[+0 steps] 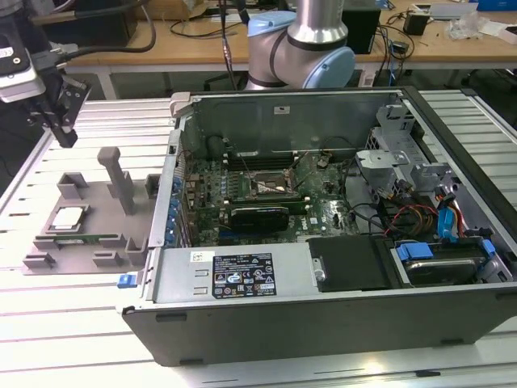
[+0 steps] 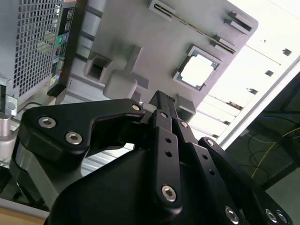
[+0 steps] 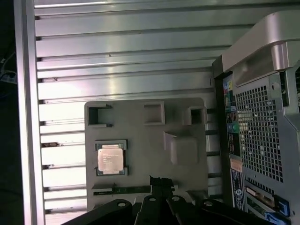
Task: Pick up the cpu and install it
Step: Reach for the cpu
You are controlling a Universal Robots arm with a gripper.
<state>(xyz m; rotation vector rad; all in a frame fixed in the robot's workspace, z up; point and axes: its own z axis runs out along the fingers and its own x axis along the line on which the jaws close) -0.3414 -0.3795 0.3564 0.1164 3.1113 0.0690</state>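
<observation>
The cpu (image 1: 69, 217) is a small silver square lying flat in a recess of the grey fixture tray (image 1: 97, 222), at the exterior view's left. It also shows in both wrist views, as the cpu (image 3: 111, 157) and the cpu (image 2: 197, 71). My gripper (image 1: 68, 133) hangs well above the tray's far end, apart from the cpu, with nothing in it. Its black fingers (image 2: 161, 105) meet at the tip, shut, and the same fingers (image 3: 159, 182) point toward the tray. The black-framed motherboard socket (image 1: 271, 187) sits inside the open computer case (image 1: 323, 275).
The tray carries an upright grey post (image 1: 119, 179) and several raised blocks near the cpu. The case's side wall (image 1: 171, 194) stands right beside the tray. Cables and a drive cage (image 1: 420, 202) crowd the case's far side. A slatted metal table (image 1: 48, 323) lies underneath.
</observation>
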